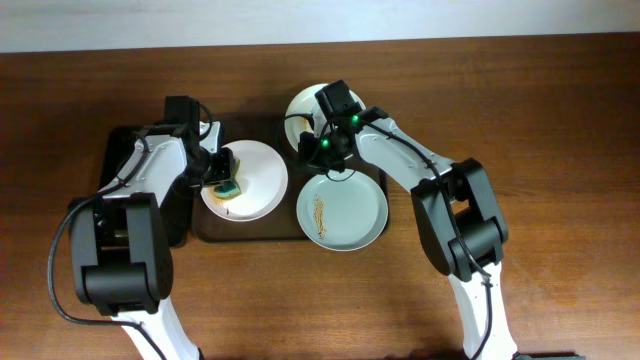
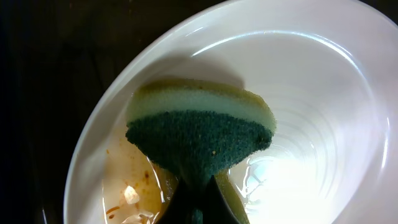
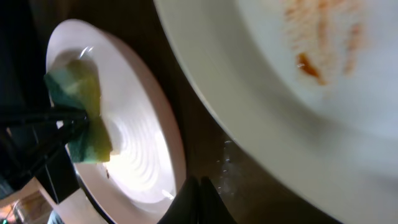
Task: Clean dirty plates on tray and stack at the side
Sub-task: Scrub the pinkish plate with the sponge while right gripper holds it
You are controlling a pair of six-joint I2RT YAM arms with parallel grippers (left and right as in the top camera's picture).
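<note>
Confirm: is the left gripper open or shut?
Shut on the sponge: the left gripper pinches its narrowed end, above the smeared white plate.

White on L plate point(image 1: 258, 165), w/ faint concentric rings, orange-brown smears by sponge point(image 2: 199, 134). Dark green scrub side, yellow-green foam on sponge. Pale bluish-white on front plate point(image 1: 355, 215), thin orange-brown streak left of centre. White on back plate point(image 1: 300, 105), w/ orange-brown smears. Dark brown tray point(image 1: 250, 232). Red-brown wood grain on table point(image 1: 560, 120). Black & white arms point(image 1: 120, 250); green lights point(image 1: 352, 122).
</note>
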